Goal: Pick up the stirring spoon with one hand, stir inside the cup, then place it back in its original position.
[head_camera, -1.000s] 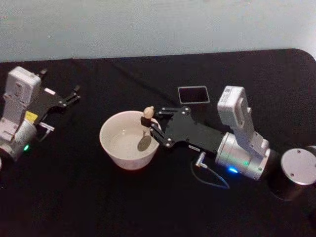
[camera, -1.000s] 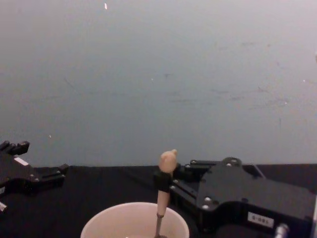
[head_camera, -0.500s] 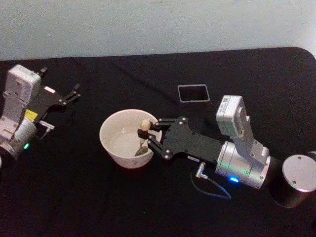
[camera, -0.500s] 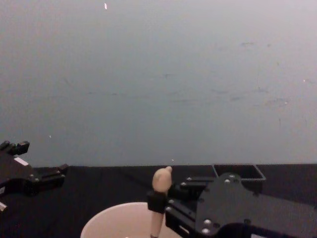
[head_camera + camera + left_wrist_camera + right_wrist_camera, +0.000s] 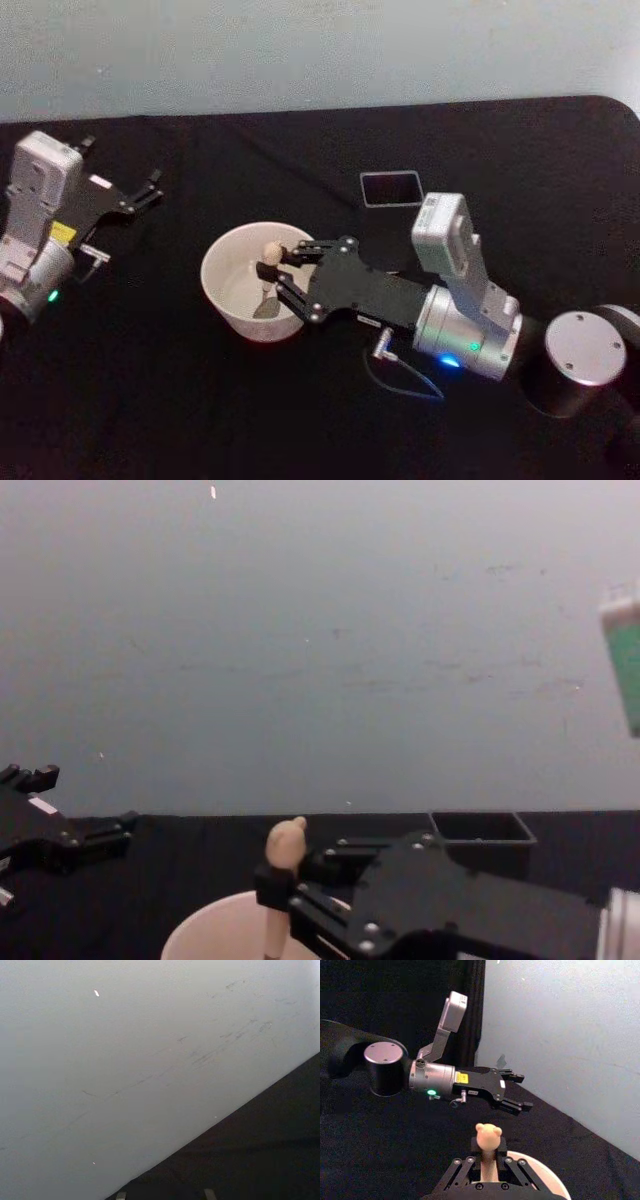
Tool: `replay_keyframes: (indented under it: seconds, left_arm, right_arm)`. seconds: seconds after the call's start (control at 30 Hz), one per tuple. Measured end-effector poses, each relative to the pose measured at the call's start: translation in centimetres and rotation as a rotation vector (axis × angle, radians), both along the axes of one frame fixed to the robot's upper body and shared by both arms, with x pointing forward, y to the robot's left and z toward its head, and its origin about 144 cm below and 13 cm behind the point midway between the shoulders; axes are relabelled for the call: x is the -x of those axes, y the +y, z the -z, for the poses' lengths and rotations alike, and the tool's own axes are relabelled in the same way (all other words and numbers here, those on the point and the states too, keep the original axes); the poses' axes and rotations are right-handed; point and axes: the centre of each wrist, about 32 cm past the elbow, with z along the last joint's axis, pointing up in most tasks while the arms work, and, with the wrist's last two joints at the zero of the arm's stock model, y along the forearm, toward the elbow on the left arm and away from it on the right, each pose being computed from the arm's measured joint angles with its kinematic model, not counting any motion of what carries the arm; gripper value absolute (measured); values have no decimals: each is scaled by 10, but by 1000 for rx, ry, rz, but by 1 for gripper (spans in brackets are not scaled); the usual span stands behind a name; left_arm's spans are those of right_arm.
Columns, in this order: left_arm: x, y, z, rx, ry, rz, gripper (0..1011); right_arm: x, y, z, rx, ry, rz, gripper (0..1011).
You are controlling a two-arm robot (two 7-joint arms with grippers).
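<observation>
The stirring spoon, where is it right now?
In the head view the stirring spoon stands inside the cup, left of centre, held just below its knob by the right gripper.

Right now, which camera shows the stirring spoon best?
The head view: the stirring spoon shows knob to bowl, standing in the cup. The right wrist view shows its bear knob; the chest view, knob and upper handle.

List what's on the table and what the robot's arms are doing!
Spoon: stirring spoon standing, bowl end down inside the cup
Right tool: shut on the spoon's handle, over the cup
Left tool: open, parked at far left, away from the cup
Holder: dark square holder behind the cup, toward the right
</observation>
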Motion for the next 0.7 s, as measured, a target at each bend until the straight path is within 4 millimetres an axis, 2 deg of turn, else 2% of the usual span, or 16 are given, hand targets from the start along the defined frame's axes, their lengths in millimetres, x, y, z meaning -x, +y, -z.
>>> replay_keyframes:
  seconds: [0.37, 0.7]
  left_arm:
    - [0, 0, 0, 0, 0, 0, 1001]
    - [0, 0, 0, 0, 0, 0, 1001]
  right_arm:
    - [-11, 11, 2, -9, -8, 39, 172]
    - [-18, 10, 5, 2, -15, 76, 172]
